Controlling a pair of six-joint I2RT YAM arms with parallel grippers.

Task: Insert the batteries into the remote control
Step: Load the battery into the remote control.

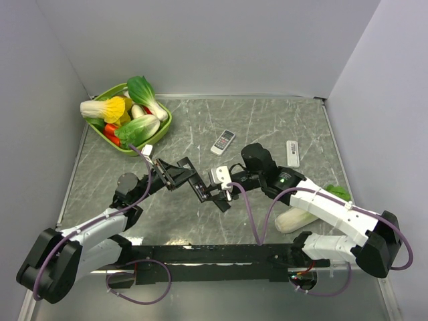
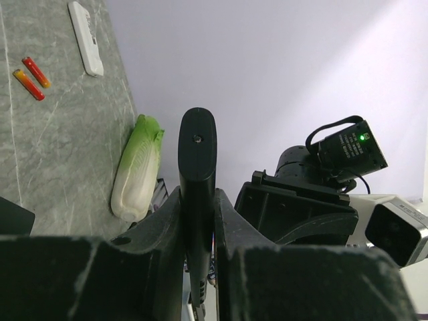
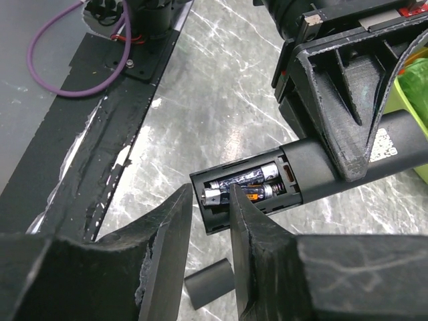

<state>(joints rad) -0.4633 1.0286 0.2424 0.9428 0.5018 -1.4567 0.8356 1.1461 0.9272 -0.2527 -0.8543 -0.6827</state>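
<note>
Left claw [image 2: 198, 198] is clamped on the black remote [image 2: 197, 144], which stands edge-on between its fingers, above the table [image 1: 267, 120]. The back of the black remote is uncovered at one end, and in this open compartment [image 3: 287, 175] two batteries [image 3: 246, 185] lie side by side, dark with silvery ends, the nearer one with an orange band. Right claw [image 3: 211, 194] sits at the compartment end of the black remote, its jaws a narrow gap apart. The silvery tip of the nearer battery shows in that gap, and one fingertip [image 3: 235, 198] overlaps the battery. Whether the jaws actually pinch it cannot be told. A small dark part [image 3: 207, 284], curved like a short tube, lies on the table just below the black remote's open end. Two loose batteries [image 2: 32, 79], orange-red, lie side by side on the table well apart from the black remote and near a white remote [image 2: 85, 37]. A grey remote [image 1: 223, 141] lies just beyond the black remote in the top view. A cabbage [image 1: 294, 219] lies to the black remote's right, and a green basket [image 1: 165, 125] of vegetables lies well to its left.
</note>
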